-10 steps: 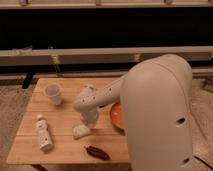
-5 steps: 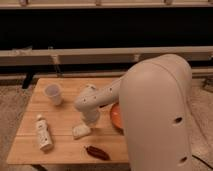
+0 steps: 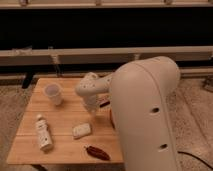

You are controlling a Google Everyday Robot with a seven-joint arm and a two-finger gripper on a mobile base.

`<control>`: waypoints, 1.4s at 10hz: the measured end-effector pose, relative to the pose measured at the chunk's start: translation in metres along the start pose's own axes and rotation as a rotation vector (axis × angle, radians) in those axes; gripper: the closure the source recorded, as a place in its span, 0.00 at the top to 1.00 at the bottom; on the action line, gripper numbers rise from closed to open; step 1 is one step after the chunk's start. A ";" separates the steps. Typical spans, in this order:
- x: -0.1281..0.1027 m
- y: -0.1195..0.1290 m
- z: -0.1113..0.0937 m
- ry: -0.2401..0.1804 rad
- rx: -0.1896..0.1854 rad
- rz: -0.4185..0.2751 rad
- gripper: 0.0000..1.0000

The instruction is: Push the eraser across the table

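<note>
The eraser (image 3: 81, 130), a pale whitish block, lies on the honey-coloured wooden table (image 3: 30, 112) a little in front of its middle. My gripper (image 3: 93, 111) hangs from the white arm's wrist, pointing down, just behind and to the right of the eraser. A small gap shows between them. The arm's big white body covers the table's right side.
A white cup (image 3: 53, 93) stands at the back left. A small white bottle (image 3: 43, 133) lies at the front left. A dark red elongated object (image 3: 97, 152) lies near the front edge. Carpet surrounds the table; a dark wall with rails is behind.
The wrist and gripper seem to have drawn back from the eraser. The eraser has stayed in place.
</note>
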 end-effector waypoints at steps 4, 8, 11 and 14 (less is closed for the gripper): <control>-0.044 0.008 0.000 -0.028 -0.012 -0.067 0.80; -0.052 0.023 0.010 -0.026 -0.058 -0.117 0.80; -0.051 0.044 0.021 -0.008 -0.094 -0.150 0.80; -0.051 0.051 0.023 -0.002 -0.102 -0.165 0.80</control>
